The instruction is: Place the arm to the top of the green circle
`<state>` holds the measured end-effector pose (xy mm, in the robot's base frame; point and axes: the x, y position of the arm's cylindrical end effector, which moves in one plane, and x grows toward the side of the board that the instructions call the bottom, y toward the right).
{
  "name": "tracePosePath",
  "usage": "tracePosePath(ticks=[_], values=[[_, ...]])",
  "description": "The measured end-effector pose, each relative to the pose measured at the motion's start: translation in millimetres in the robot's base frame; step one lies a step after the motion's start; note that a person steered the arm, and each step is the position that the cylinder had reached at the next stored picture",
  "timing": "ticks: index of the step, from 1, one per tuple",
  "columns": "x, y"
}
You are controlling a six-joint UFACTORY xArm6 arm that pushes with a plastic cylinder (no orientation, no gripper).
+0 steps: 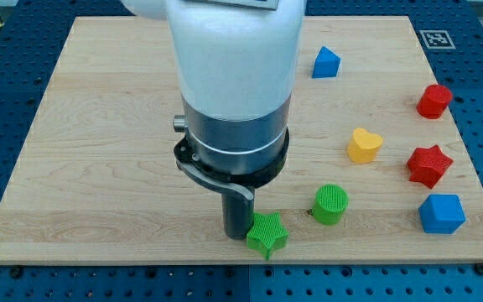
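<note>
The green circle stands near the board's bottom edge, right of centre. A green star lies to its lower left. The white and grey arm fills the middle of the view. My tip shows as a dark rod end touching the green star's left side. It sits to the left of the green circle and a little lower, with the star between them.
A yellow heart sits above and right of the green circle. A blue triangle-like block is near the top. A red cylinder, a red star and a blue cube stand along the right side of the wooden board.
</note>
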<state>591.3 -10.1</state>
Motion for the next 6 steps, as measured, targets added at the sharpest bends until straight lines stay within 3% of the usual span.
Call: tracePosePath(ticks=[3,4,6], values=[[-53,5],[-56,11],[-21,22]])
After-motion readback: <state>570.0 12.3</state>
